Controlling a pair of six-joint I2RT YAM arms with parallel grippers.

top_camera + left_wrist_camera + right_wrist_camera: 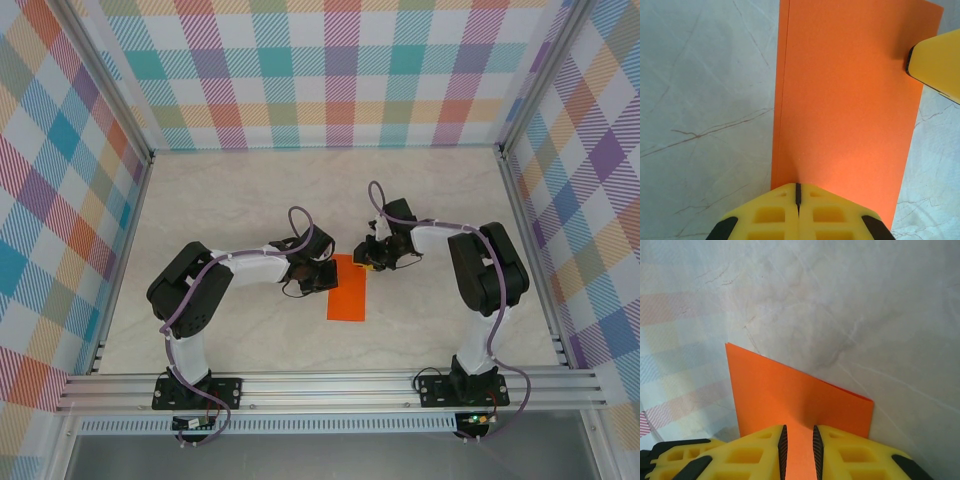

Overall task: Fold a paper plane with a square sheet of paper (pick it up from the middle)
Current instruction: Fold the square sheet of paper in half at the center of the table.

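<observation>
The orange sheet of paper [346,295] lies flat on the marble table, folded in half into a narrow rectangle [845,100]. My left gripper [323,276] is shut, and its tips [798,192] rest on the sheet's left long edge. My right gripper [368,263] hovers over the sheet's far right corner with its jaws a narrow gap apart. Flat orange paper [790,390] shows in that gap [798,442]. One yellow finger [937,65] of the right gripper shows in the left wrist view, at the paper's far corner.
Plaid walls [330,70] on aluminium posts close in the table on the left, back and right. An aluminium rail [330,385] runs along the near edge by the arm bases. Bare marble [250,200] surrounds the paper.
</observation>
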